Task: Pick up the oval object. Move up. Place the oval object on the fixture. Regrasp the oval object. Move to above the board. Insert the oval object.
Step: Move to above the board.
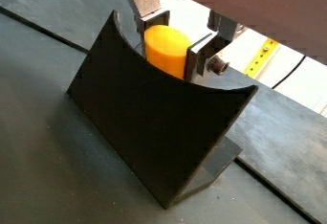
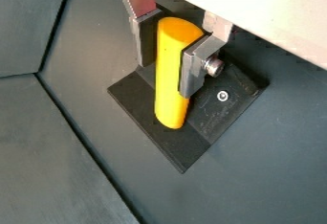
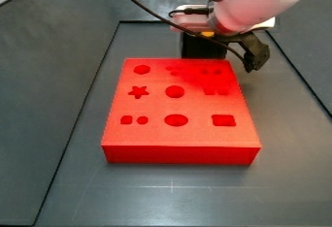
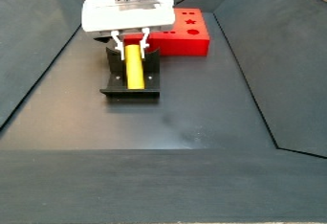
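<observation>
The oval object (image 2: pixel 173 84) is a yellow-orange peg that lies tilted in the notch of the dark fixture (image 2: pixel 228 108), its lower end on the base plate. My gripper (image 2: pixel 170 60) stands over the fixture with a silver finger (image 2: pixel 196 63) on each side of the peg's upper part, closing on it. The peg (image 1: pixel 166 51), gripper (image 1: pixel 173 41) and fixture (image 1: pixel 153 123) show the same in both wrist views. In a side view the peg (image 4: pixel 130 67) rests on the fixture (image 4: pixel 132 92) under the gripper (image 4: pixel 129 44). The red board (image 3: pixel 176 110) lies next to the fixture (image 3: pixel 201 47).
The board (image 4: pixel 189 32) sits just behind and beside the fixture. Dark sloping walls (image 4: pixel 38 65) rise on both sides of the grey floor. A cable (image 3: pixel 136 3) runs behind the arm.
</observation>
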